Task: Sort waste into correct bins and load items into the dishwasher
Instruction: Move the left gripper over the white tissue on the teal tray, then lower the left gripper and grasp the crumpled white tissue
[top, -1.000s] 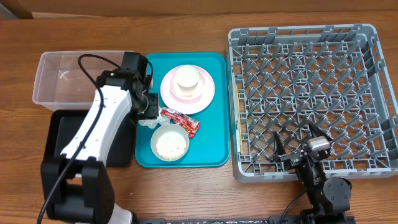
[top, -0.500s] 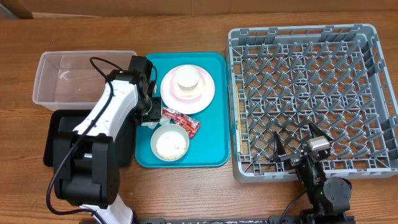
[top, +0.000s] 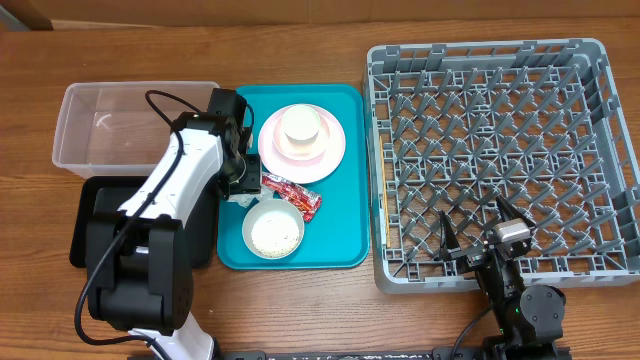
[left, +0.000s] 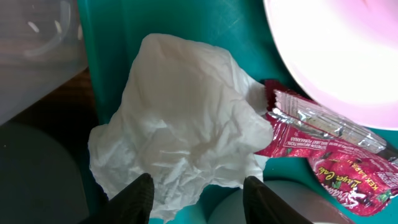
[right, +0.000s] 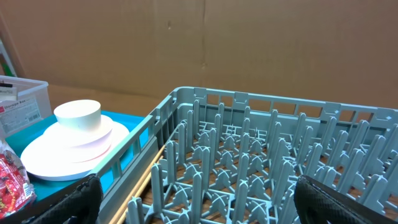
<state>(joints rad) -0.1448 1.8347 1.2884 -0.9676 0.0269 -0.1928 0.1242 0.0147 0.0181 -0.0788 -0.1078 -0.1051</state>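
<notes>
Left arm (top: 168, 190) reaches forward, wrist pitched down, left jaws partly open astride the crumpled napkin (left: 180, 118), no pinch evident, red wrapper (left: 323, 149) just right of them, print partly readable; right arm (top: 520, 295) low, right jaws fully open, empty, dish rack (right: 280, 102) directly ahead.

the left end effector (left: 200, 198) hangs over the napkin (left: 177, 137), which lies on the serving tray (top: 345, 245) at its left edge. to that end effector's right lies the wrapper (left: 329, 152), touching the napkin. beyond the wrapper is the plate (left: 336, 56), with the cup (top: 301, 125) on it. the tub (top: 100, 135) sits to its left. the dish rack (top: 500, 140) spreads ahead of and below the right end effector (top: 480, 232).
</notes>
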